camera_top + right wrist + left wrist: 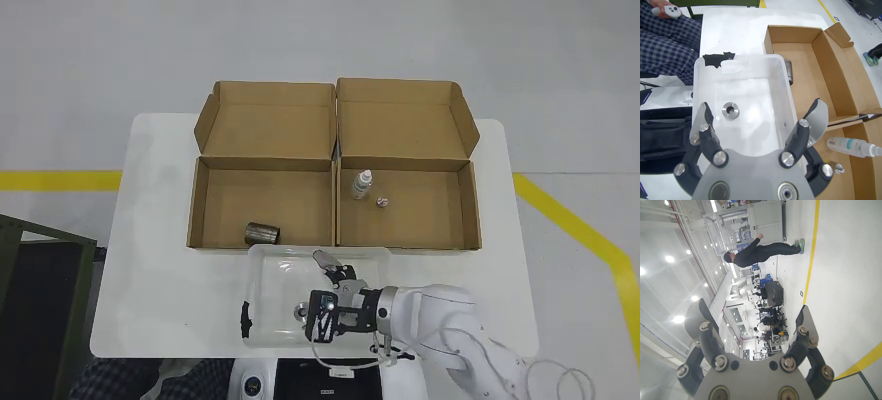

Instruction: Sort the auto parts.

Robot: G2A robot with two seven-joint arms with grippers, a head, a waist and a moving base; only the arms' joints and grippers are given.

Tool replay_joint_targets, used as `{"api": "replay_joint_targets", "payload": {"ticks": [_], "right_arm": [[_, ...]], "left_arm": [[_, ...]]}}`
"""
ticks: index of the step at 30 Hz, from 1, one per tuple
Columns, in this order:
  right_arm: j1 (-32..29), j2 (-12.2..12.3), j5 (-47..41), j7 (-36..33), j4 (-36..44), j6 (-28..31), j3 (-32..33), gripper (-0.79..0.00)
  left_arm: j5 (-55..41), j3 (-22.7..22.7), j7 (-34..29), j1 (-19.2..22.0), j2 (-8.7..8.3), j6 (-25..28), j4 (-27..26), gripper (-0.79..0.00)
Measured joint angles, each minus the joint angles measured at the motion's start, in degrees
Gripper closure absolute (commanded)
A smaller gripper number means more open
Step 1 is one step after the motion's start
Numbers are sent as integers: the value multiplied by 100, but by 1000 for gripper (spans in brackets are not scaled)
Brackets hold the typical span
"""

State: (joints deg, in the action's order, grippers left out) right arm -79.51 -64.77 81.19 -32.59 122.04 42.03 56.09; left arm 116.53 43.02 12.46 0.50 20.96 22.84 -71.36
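So the part in play is a short metal ring [730,110] with a hole through the middle, sitting flat on the floor of the clear plastic bin [789,94], toward the robot's side of it. The right gripper [761,105] hangs right over that bin with its jaws spread wide open and nothing in them; the ring is below and between them, closer to one finger, not touched. The other finger is out over the bin wall on the cardboard side. There's a ragged strip of black tape [718,58] stuck on the bin's left rim. Just past the bin are two open cardboard boxes side by side, flaps up. The left box [262,205] has a dark metal cylinder [264,234] lying on its side near the front wall, just beside the bin. The right box [420,205] holds a small spray bottle [362,183] standing upright and a tiny screw-headed bit [381,200] near it, apart from each other. Everything sits on a white worktop [150,250]. The left gripper [753,306] is pointed off into the room, jaws open too, holding nothing.
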Motion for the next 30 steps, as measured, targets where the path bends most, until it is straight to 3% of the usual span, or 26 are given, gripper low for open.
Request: {"api": "replay_joint_targets", "payload": {"ticks": [11, 30], "right_arm": [[-101, 33, 632, 306, -297, 12, -278, -785], [344, -82, 878, 294, -1142, -153, -877, -646]], "left_arm": [[0, 0, 0, 0, 0, 0, 0, -785], [0, 0, 0, 0, 0, 0, 0, -785]]}}
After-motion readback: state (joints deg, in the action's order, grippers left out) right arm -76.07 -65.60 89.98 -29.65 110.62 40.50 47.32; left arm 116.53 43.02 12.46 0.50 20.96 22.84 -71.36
